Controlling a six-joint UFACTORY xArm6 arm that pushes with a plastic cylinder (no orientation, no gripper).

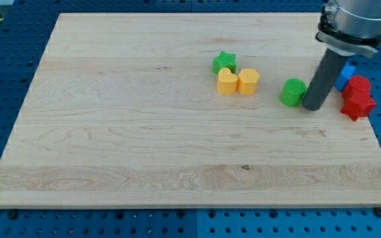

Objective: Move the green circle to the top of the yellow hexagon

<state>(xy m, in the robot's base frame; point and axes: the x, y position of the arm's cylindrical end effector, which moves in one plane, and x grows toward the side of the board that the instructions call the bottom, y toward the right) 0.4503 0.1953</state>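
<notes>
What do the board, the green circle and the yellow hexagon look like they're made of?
The board looks like pale unfinished wood: grain lines and small knots show, with little shine. The green circle and yellow hexagon look like matte painted wood or plastic; flat uniform colour hides which. My tip sits just to the view's right of the green circle.

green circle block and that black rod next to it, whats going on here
A robot arm is pushing blocks around a wooden board with a dark rod. My tip sits right against the green circle, on its side toward the view's right. The yellow hexagon lies further to the view's left, touching a yellow heart, with a green star just above them. The circle is not yet above the hexagon.
</notes>
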